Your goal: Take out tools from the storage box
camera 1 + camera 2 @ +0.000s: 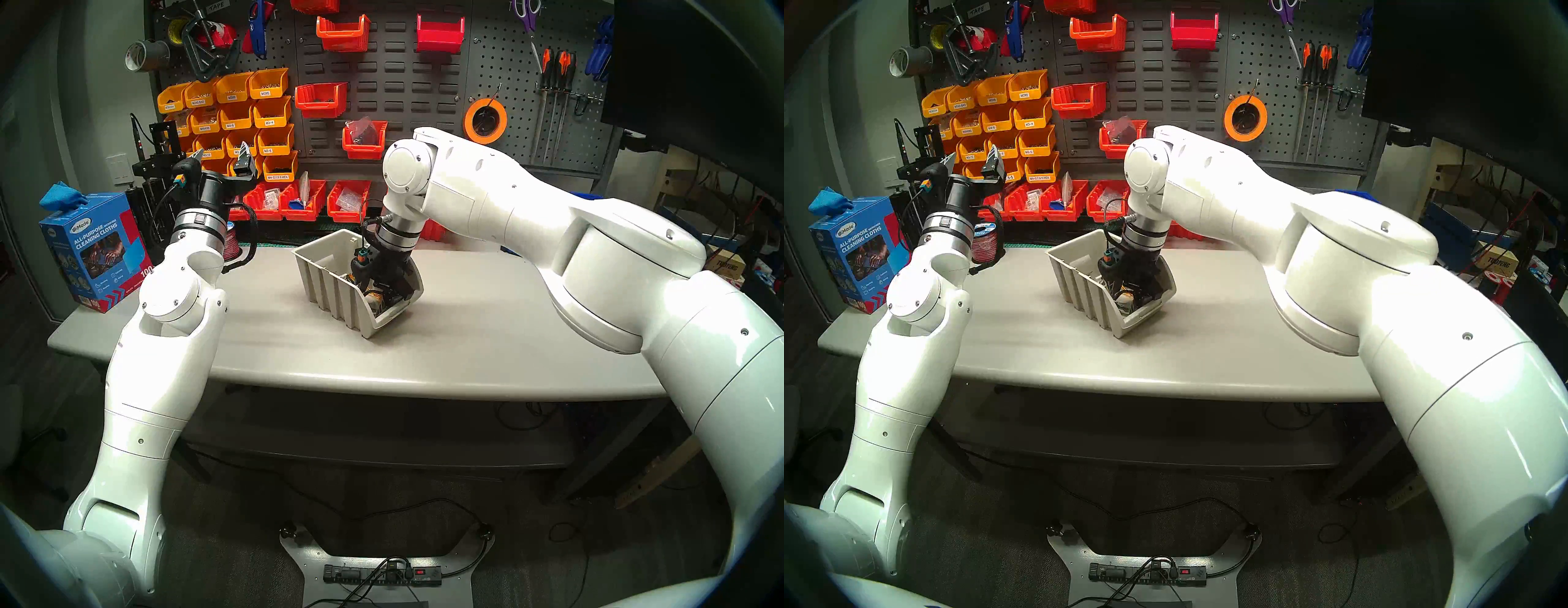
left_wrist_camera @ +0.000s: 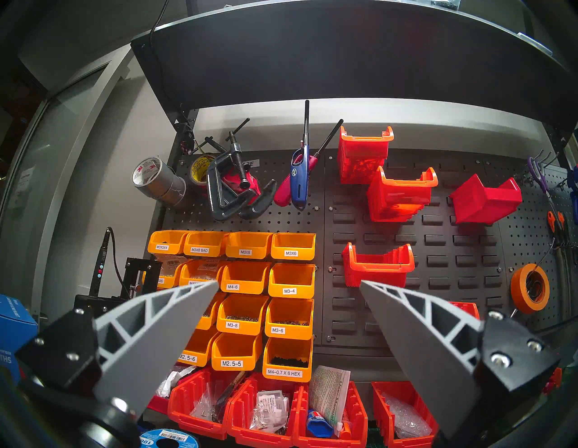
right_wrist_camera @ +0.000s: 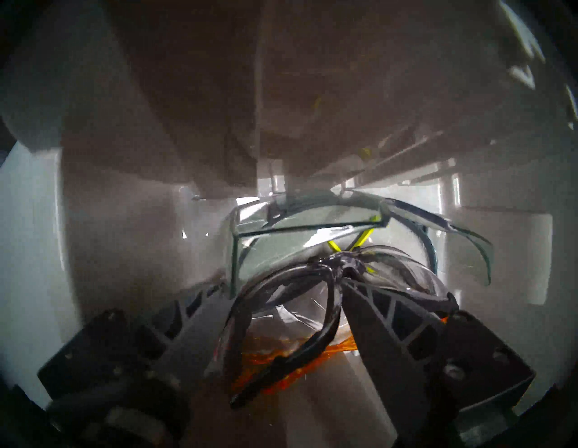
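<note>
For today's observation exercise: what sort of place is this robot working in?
Most likely a workshop or maker lab: a pegboard hung with screwdrivers, labelled yellow screw bins, and C-clamps beside tape rolls.

Evenly lit and sharp from the head; dim, hazy and motion-blurred at the right wrist; dark fisheye rims throughout.

Head pair: high, facing down onto the worktop (image 1: 424, 339), both sharing it. Left wrist: facing pegboard (image 2: 438, 250). Right wrist: close inside storage box (image 3: 93, 234).
</note>
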